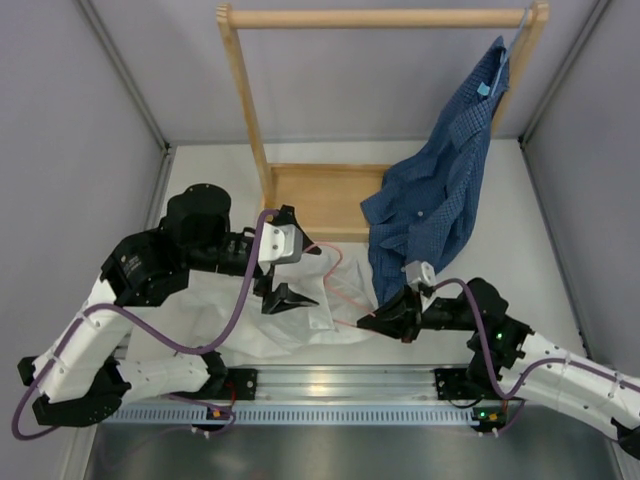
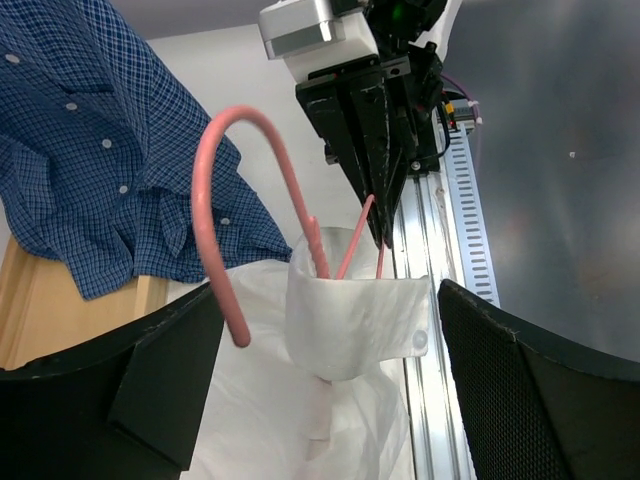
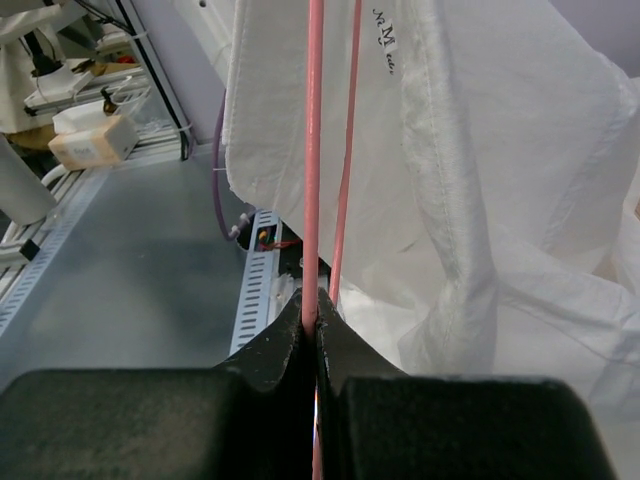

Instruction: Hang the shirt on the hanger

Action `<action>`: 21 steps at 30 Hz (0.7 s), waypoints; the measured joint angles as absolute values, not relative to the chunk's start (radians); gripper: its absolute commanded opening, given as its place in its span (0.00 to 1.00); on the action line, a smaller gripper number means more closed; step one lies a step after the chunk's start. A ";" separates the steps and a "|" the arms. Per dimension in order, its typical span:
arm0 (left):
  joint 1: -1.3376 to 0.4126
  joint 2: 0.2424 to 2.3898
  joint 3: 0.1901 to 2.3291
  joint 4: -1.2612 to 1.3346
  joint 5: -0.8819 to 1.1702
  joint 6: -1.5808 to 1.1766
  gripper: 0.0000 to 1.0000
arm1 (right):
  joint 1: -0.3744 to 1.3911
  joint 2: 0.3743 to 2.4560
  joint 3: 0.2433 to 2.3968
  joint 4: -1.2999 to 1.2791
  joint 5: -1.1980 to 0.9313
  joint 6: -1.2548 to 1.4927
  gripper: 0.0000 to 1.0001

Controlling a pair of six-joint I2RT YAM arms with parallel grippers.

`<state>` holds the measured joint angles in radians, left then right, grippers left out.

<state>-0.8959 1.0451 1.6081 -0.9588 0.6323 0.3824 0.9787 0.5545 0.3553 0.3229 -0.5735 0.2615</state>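
- White table (image 1: 535,225) inside grey walls, wooden rack (image 1: 380,17) behind.
- The shirt (image 1: 305,325) lies crumpled at the near edge: thin, limp, probably light; best pinched at the collar (image 2: 360,315).
- The hanger (image 3: 315,150) pokes its hook through that collar; right gripper (image 3: 317,330) clamped on its wire, left gripper (image 1: 288,298) spread wide, gripping nothing.

lower part of hanger (image 2: 203,200) hidden inside shirt (image 2: 355,310) collar, right arm (image 1: 575,372) cut off at lower-right edge

Shirts: 2, one plain white thin-fabric button-up shirt (image 1: 300,325) and one dark blue checked shirt (image 1: 440,190). Hangers: 2, one thin pink wire hanger (image 2: 205,200) and one pale blue hanger (image 1: 508,48). Also 1 light wooden clothes rack (image 1: 245,110) and 2 black claws: left claw (image 1: 285,298), right claw (image 1: 365,322).
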 measured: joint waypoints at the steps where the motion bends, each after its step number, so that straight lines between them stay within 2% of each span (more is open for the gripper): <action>1: -0.896 1.050 1.607 -0.959 0.630 0.382 0.89 | 0.979 0.546 0.359 0.314 -0.577 0.261 0.00; 3: -0.896 1.057 1.603 -0.959 0.625 0.380 0.83 | 0.979 0.527 0.365 0.302 -0.582 0.261 0.00; 5: -0.895 1.061 1.602 -0.960 0.620 0.376 0.72 | 0.979 0.506 0.370 0.291 -0.589 0.261 0.00; 8: -0.895 1.065 1.601 -0.960 0.623 0.373 0.63 | 0.979 0.484 0.382 0.274 -0.596 0.260 0.00; 9: -0.895 1.065 1.600 -0.960 0.626 0.372 0.51 | 0.979 0.483 0.384 0.272 -0.597 0.260 0.00; 12: -0.895 1.074 1.600 -0.960 0.652 0.367 0.37 | 0.979 0.480 0.399 0.254 -0.601 0.254 0.00; 13: -0.895 1.078 1.600 -0.960 0.666 0.368 0.28 | 0.979 0.481 0.403 0.251 -0.601 0.253 0.00; 15: -0.895 1.089 1.600 -0.963 0.696 0.366 0.16 | 0.979 0.487 0.410 0.244 -0.600 0.253 0.00; 16: -0.895 1.094 1.600 -0.963 0.711 0.369 0.04 | 0.979 0.491 0.414 0.239 -0.601 0.252 0.00; 18: -0.894 1.105 1.600 -0.965 0.739 0.371 0.00 | 0.979 0.496 0.415 0.230 -0.601 0.249 0.00; 21: -0.888 1.116 1.600 -0.971 0.768 0.377 0.00 | 0.979 0.502 0.416 0.215 -0.606 0.241 0.00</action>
